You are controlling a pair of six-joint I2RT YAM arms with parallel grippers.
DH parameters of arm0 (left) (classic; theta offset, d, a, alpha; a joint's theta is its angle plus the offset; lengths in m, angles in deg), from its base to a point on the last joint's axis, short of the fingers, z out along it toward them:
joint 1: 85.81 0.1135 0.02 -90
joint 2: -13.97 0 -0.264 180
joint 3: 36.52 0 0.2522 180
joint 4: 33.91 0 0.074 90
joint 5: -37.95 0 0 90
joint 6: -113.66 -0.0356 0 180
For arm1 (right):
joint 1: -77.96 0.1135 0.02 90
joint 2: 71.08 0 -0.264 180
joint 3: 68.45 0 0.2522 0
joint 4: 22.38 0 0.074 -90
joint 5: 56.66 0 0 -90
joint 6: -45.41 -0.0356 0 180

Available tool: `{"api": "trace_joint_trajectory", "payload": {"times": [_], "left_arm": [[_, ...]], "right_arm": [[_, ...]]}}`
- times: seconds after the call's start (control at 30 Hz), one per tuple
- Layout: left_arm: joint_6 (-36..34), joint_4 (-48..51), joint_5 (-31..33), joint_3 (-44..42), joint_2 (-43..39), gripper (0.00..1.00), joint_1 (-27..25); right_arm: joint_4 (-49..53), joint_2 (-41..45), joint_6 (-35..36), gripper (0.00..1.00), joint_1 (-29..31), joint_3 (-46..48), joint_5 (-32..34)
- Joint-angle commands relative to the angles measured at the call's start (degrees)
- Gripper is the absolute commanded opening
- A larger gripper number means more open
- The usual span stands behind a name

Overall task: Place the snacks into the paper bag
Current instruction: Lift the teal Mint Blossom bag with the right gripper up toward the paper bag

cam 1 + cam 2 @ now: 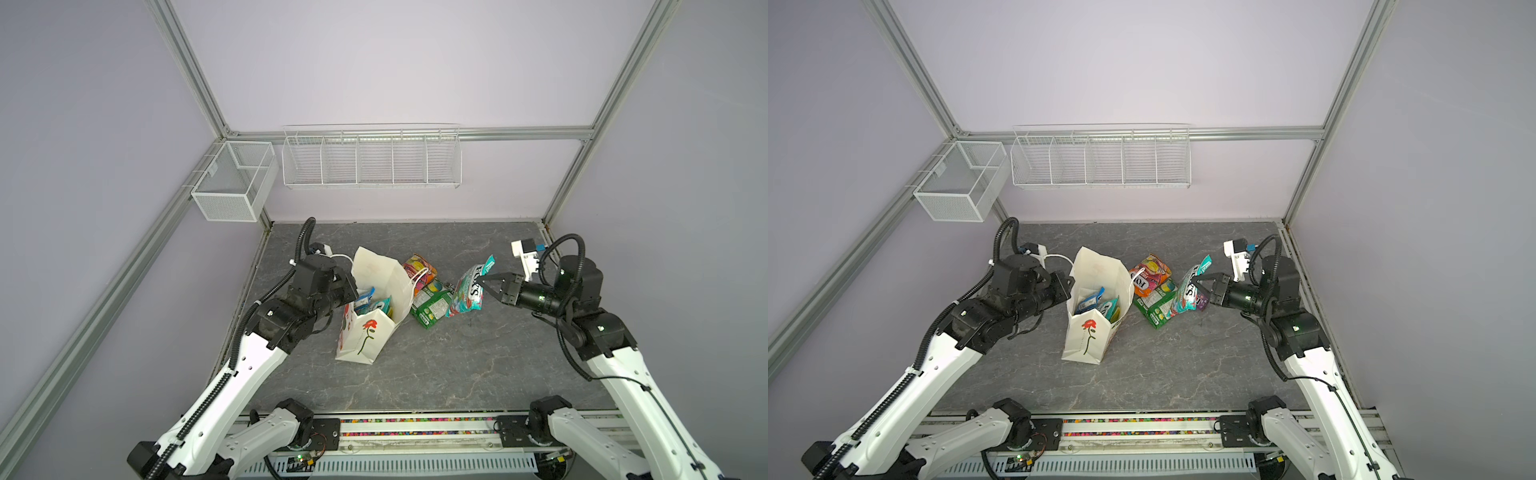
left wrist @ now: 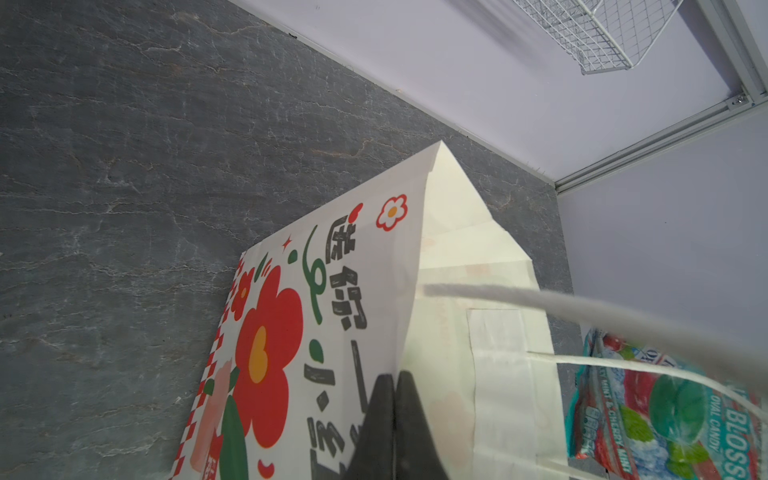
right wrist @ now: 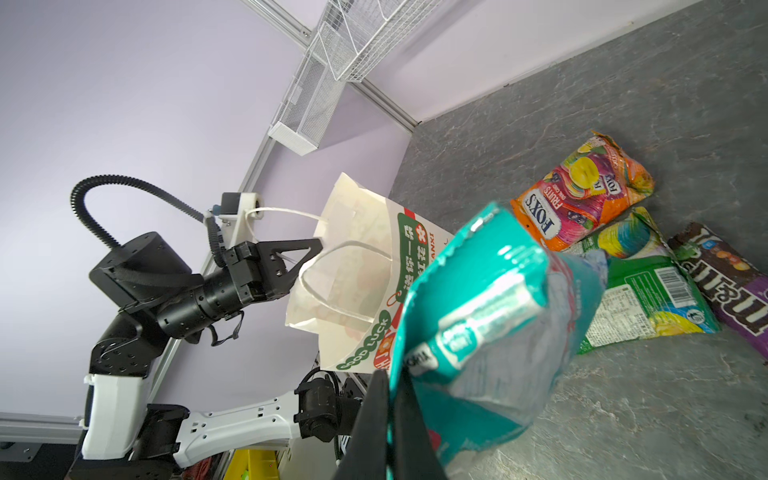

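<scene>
While both top views show the paper bag (image 1: 365, 338) standing open on the bench (image 1: 457, 374), I see my left claw (image 1: 354, 291) pinching its rim, my right claw (image 1: 483, 284) pinching a teal FOX'S packet (image 1: 467, 293), and a blue wrapper (image 1: 365, 300) plus a second teal packet (image 1: 381, 308) inside the bag. Left wrist: left claw (image 2: 395, 380) pressed together on the bag's top edge, cord handle (image 2: 582, 309) crossing it. Right wrist: right claw (image 3: 388, 386) clamped on the teal packet; orange FOX'S packet (image 3: 582, 195), green packet (image 3: 640, 286) and purple packet (image 3: 723, 286) lie touching on the bench beside the bag.
</scene>
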Motion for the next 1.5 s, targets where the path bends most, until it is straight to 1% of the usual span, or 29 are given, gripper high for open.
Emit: {"api": "trace_joint_trajectory", "payload": {"times": [0.0,0.6,1.47], "left_arm": [[0.2,-1.4,0.1,-0.3,-0.8,0.0,-0.3],[0.4,-1.4,0.1,-0.7,-1.4,0.0,-0.3],[0.3,-0.9,0.3,-0.4,-1.8,0.0,-0.3]], "right_arm": [[-3.1,-0.1,-1.0,0.06,1.1,-3.1,-0.2],[-6.3,-3.8,-2.4,0.07,6.3,-13.2,-0.4],[-9.3,-11.4,-1.6,0.07,16.5,-25.7,1.7]]}}
